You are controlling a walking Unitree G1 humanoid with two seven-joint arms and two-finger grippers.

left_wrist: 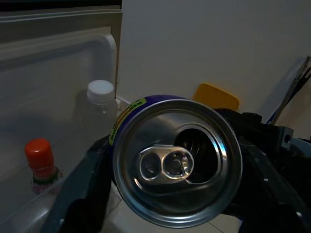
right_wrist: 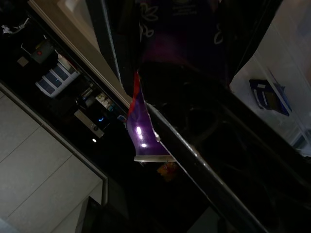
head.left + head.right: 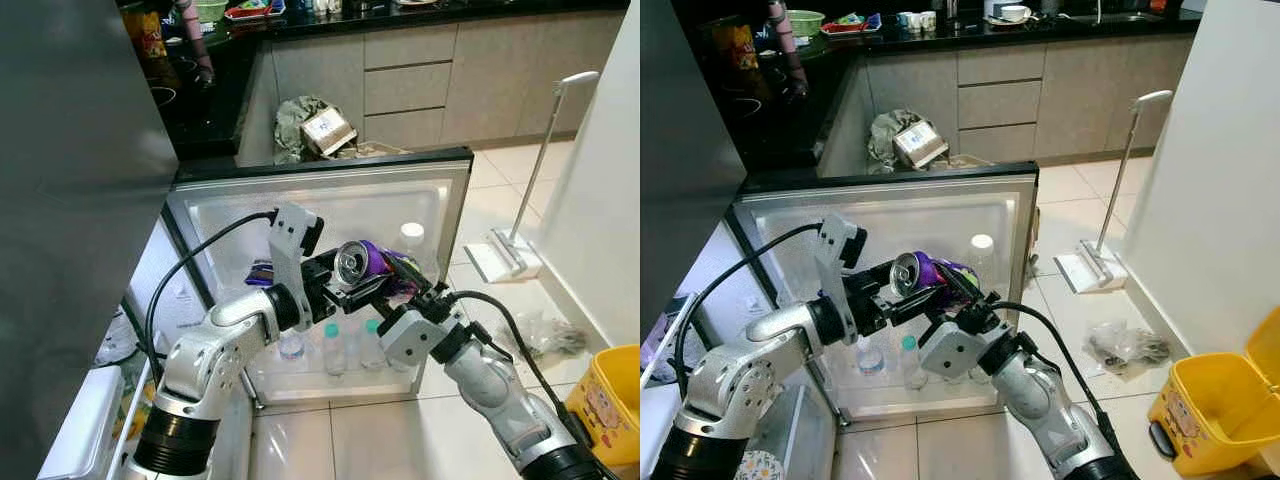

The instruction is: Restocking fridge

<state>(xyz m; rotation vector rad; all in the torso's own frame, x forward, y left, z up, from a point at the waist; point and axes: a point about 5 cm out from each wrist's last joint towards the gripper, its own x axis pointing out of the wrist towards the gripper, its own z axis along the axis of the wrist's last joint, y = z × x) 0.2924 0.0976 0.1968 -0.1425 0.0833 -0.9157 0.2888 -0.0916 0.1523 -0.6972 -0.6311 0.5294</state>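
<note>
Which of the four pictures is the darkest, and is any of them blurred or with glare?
Right wrist view: by far the darkest, only a lit strip of the purple can reads clearly. Left wrist view: bright and sharp on the can's silver top, with soft glare on its rim; the bottles behind are slightly soft. Both eye views: evenly lit, no motion blur; the dark counter reflects light.

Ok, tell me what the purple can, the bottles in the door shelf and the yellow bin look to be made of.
Purple can: likely aluminium, with a bright brushed silver top and pull tab; the body is glossy printed purple.
Bottles in the fridge door shelf: probably clear plastic, see-through walls, coloured screw caps.
Yellow bin: looks like moulded plastic, opaque, smooth, slightly shiny.
</note>
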